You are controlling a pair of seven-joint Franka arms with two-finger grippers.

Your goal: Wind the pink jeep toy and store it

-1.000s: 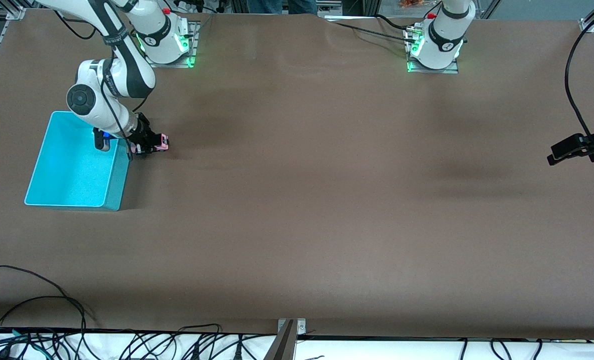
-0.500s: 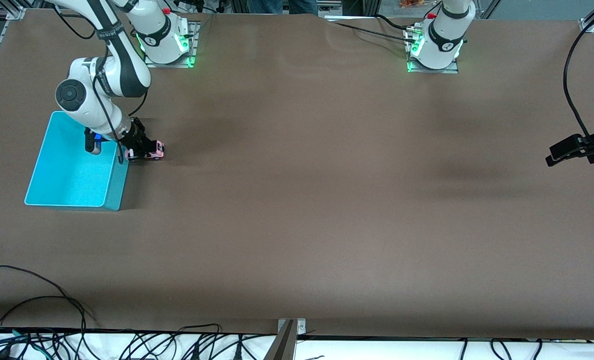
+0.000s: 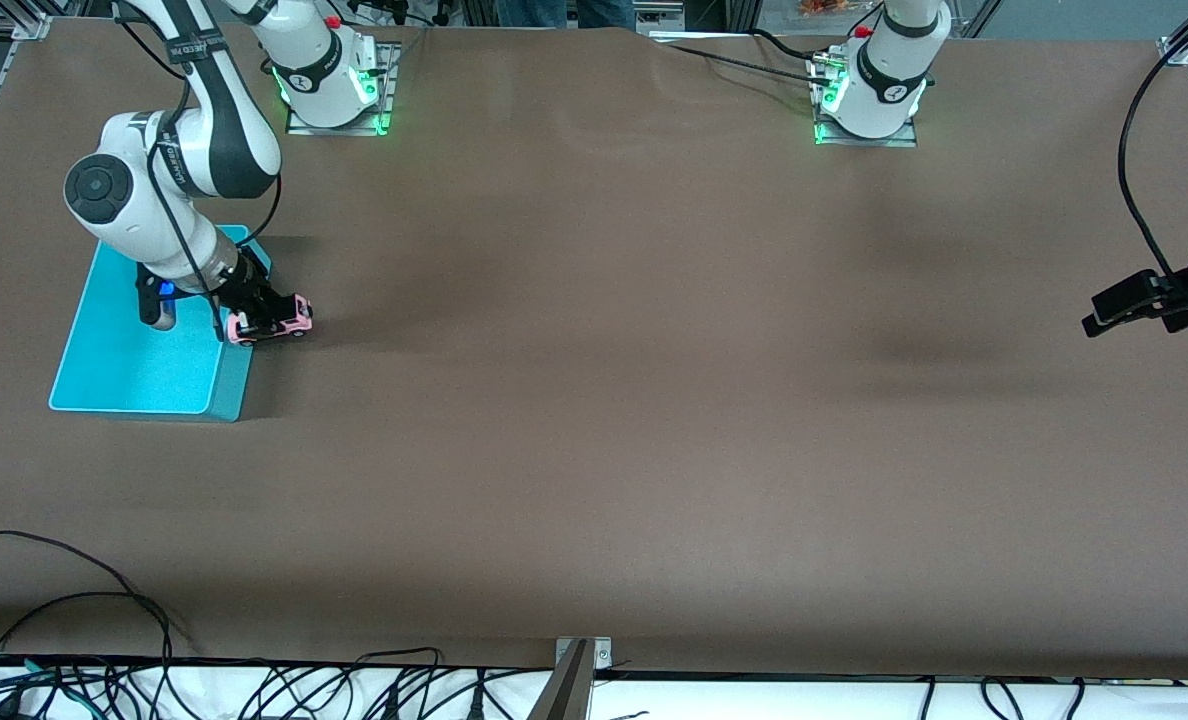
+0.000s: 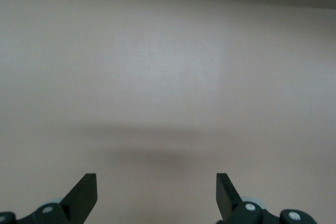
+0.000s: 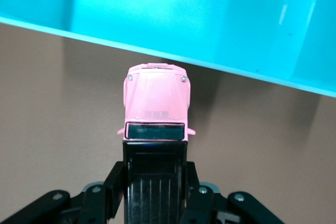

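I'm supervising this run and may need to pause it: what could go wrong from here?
1. The right gripper holds the pink jeep toy beside the turquoise bin, apparently near the height of its rim; the nose could clip the wall on the way in.
2. The fingers clamp only the black roof end, so the jeep might slip.

The left gripper waits open, too distant to help.

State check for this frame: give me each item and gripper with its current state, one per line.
pink jeep toy: held by the right gripper, beside the bin's wall, not yet inside.
turquoise bin: upright, open-topped, nothing visible inside.
right gripper: shut on the jeep.
left gripper: open, empty, waiting over bare table.
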